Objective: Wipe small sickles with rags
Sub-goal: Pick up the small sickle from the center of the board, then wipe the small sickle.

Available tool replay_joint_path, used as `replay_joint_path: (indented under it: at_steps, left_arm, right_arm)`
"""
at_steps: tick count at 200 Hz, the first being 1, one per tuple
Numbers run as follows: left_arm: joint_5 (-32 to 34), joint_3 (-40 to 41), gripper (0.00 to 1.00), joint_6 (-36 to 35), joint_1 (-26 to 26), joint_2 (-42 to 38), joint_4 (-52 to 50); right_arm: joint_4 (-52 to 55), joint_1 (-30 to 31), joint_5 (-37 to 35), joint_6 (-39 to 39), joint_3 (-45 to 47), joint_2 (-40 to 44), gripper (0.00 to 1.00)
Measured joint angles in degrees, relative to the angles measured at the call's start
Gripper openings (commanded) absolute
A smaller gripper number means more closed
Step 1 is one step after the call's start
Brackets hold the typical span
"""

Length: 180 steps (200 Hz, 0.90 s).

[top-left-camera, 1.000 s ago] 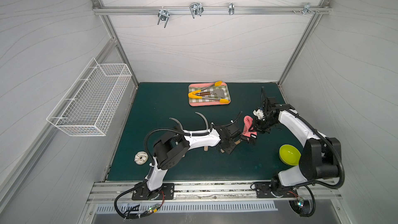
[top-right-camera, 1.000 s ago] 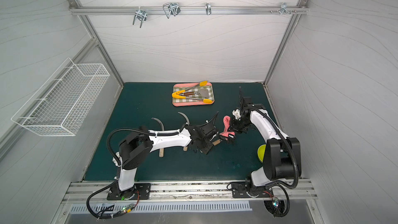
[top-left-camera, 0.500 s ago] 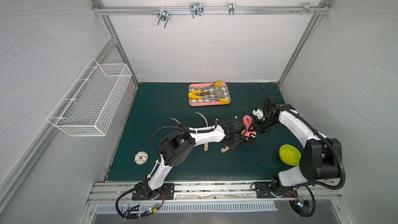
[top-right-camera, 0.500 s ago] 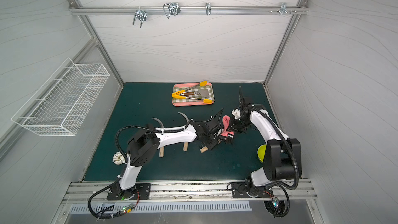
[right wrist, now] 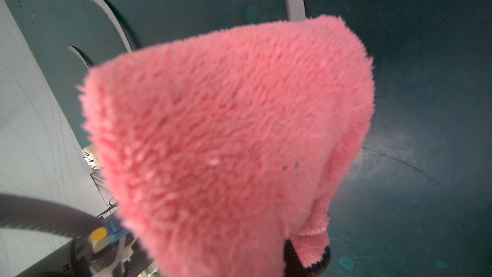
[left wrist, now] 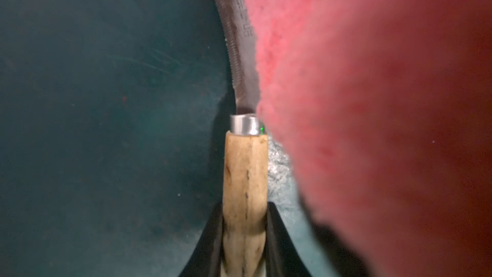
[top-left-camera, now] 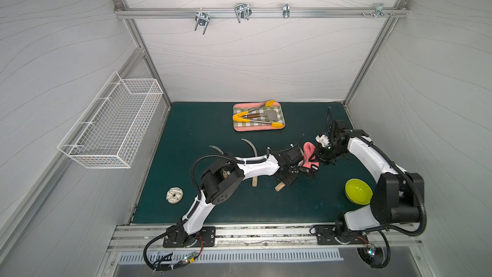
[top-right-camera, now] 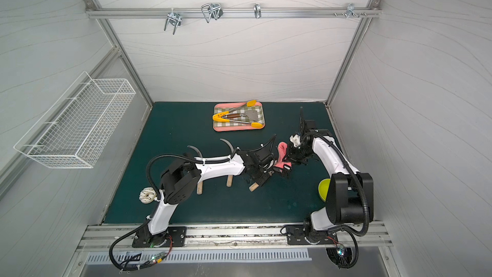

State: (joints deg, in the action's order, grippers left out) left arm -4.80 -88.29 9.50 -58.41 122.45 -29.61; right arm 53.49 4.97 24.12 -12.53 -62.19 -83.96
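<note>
Your left gripper (left wrist: pixel 245 206): arm stretched low, clamped on a sickle (left wrist: pixel 245 177). Your right gripper (top-left-camera: pixel 320 156): arm bent inward, pinching rag (right wrist: pixel 239 129).

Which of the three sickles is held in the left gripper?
The sickle beside the pink rag: the left gripper clamps its wooden handle. The other two sickles lie free on the mat.

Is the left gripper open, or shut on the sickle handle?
Shut. In the left wrist view the left gripper has both black fingers pressed against the pale wooden handle of the sickle, with no gap.
</note>
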Motion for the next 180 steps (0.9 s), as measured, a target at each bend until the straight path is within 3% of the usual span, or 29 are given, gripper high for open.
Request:
replay_joint_path:
  at_steps: [37, 73, 116, 180]
  left_arm:
    - [-2.4, 5.2, 0.00, 3.0, 2.1, -3.0, 4.1]
    - [-11.4, 16.7, 0.00, 11.0, 9.2, -11.8, 12.4]
    - [-25.4, 28.7, 0.00, 28.1, 17.9, -18.0, 37.2]
    - [-35.6, 34.4, 0.00, 50.8, 18.7, -14.3, 71.7]
  right_arm:
    - [-0.7, -0.7, 0.6, -1.0, 0.0, 1.8, 0.18]
    - [-2.2, -1.5, 3.5, -2.6, -0.9, 3.7, 0.18]
    - [-5.1, -1.6, 9.3, -3.4, -2.4, 3.8, 0.18]
    - [-9.8, -1.6, 18.4, -3.7, -4.9, 0.0, 0.17]
